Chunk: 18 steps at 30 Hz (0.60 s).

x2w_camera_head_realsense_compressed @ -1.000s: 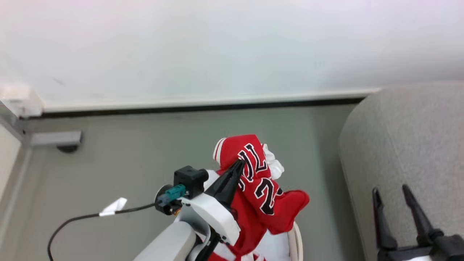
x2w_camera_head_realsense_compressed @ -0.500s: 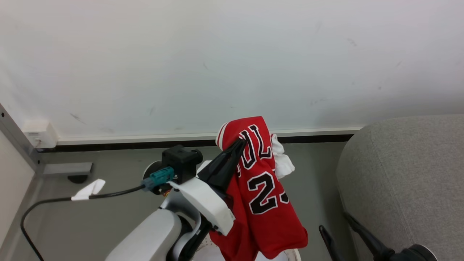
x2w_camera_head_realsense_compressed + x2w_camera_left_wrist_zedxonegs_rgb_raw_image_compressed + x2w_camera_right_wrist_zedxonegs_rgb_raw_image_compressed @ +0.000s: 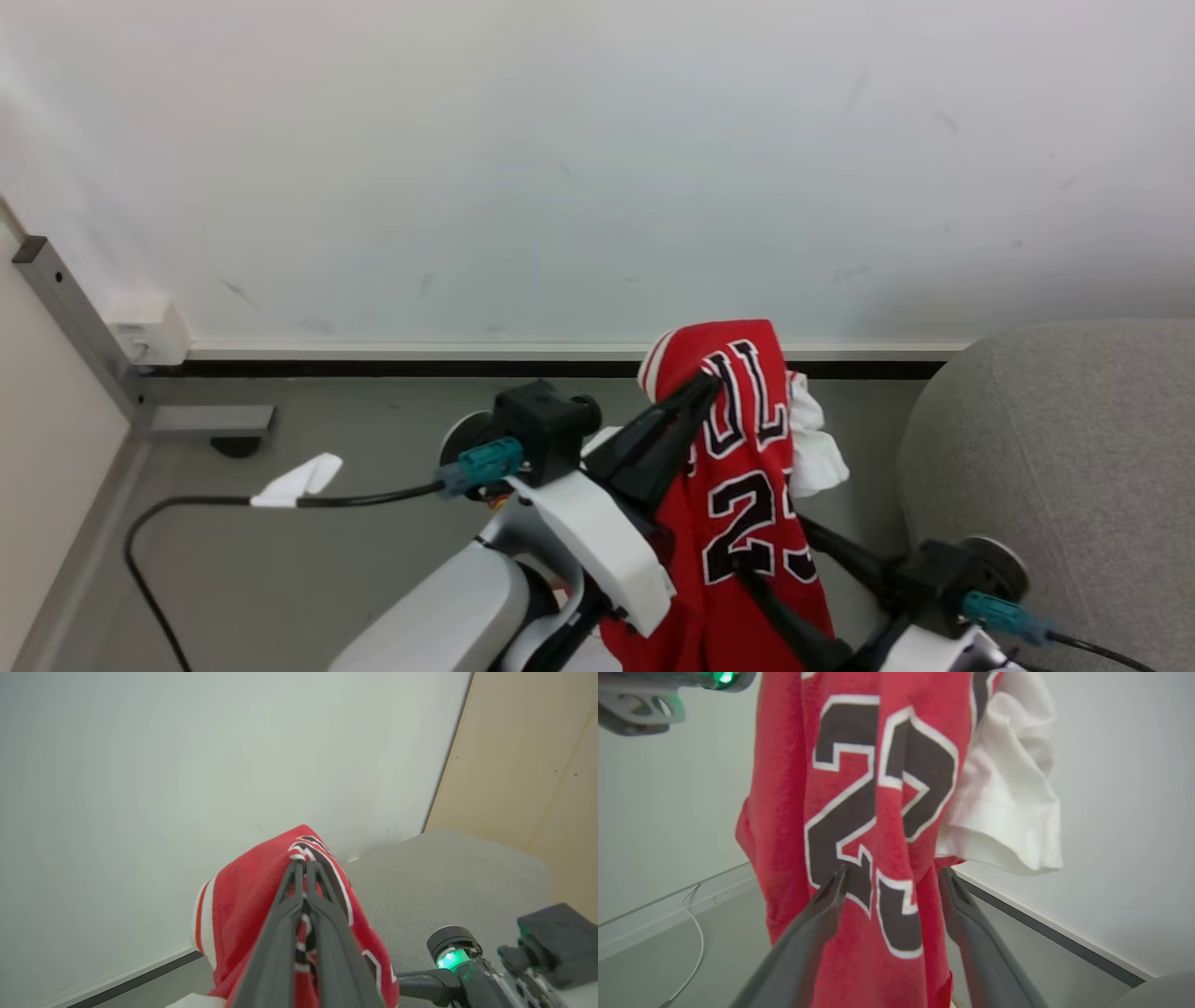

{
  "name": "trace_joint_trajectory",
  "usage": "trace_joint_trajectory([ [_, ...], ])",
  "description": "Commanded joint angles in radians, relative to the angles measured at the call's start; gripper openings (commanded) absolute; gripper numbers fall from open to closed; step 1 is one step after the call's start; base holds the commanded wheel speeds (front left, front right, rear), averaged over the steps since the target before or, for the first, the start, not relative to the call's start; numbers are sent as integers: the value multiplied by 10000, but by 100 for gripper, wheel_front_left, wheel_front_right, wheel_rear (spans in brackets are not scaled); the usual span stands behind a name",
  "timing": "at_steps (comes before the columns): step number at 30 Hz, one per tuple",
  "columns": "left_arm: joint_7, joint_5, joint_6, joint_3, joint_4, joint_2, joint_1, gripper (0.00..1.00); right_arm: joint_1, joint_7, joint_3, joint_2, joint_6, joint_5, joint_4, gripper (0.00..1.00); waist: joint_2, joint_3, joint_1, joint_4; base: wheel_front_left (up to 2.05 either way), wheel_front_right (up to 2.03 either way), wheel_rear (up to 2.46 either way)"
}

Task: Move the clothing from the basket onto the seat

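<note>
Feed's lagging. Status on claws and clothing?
Left claw shut on red jersey, held aloft. Right claw open, at jersey's lower half. Right arm between jersey and seat.

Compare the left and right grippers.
The left gripper is shut, pinching the jersey near its top; the right gripper is open, fingers spread by the number. The left gripper sits higher on the jersey than the right gripper. Both have long dark fingers.
</note>
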Motion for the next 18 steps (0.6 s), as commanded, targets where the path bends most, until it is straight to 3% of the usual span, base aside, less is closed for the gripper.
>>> trace_joint_trajectory([
  [1, 22, 57, -31, -45, 37, -46, -94, 0, -227, -111, 167, 96, -25, 89, 210, 100, -1, 1, 1, 62, 0, 0, 0],
  [6, 26, -7, -144, -261, 172, -227, -111, 0, -1062, -600, 1178, 796, -23, 834, 1359, 100, -1, -22, 1, 171, 0, 0, 0],
  [7, 37, -12, -147, -290, 214, -244, -112, 0, -1240, -723, 1271, 868, -25, 925, 1615, 44, -1, -16, 1, 193, 0, 0, 0],
  [8, 38, -16, -149, -315, 248, -269, -113, 0, -1335, -853, 1362, 1003, -25, 1106, 1773, 0, -1, -14, 1, 220, 0, 0, 0],
  [12, -56, -9, -55, -317, 383, -304, -88, 0, -1551, -1262, 1455, 1172, -25, 1686, 2239, 0, -1, 2, 1, 325, 0, 0, 0],
  [13, -112, 43, -39, -304, 400, -293, -85, 7, -1593, -1333, 1460, 1125, -25, 1731, 2304, 0, -1, 11, 1, 341, 0, 0, 0],
  [15, -198, 81, -20, -314, 450, -255, -49, 42, -1603, -1400, 1430, 1061, -25, 1844, 2388, 0, -1, 25, 1, 352, 0, 0, 0],
  [16, -252, 95, 1, -309, 478, -240, -24, 82, -1613, -1403, 1383, 1038, -25, 1874, 2409, 0, -1, 34, 1, 349, 0, 0, 0],
  [17, -280, 102, 22, -298, 497, -230, -3, 98, -1635, -1431, 1328, 1012, -25, 1904, 2413, 0, -1, 46, 1, 339, 0, 0, 0],
  [18, -334, 129, 46, -298, 525, -213, 18, 100, -1653, -1449, 1254, 976, -25, 1923, 2416, 0, -1, 57, 1, 323, 0, 0, 0],
])
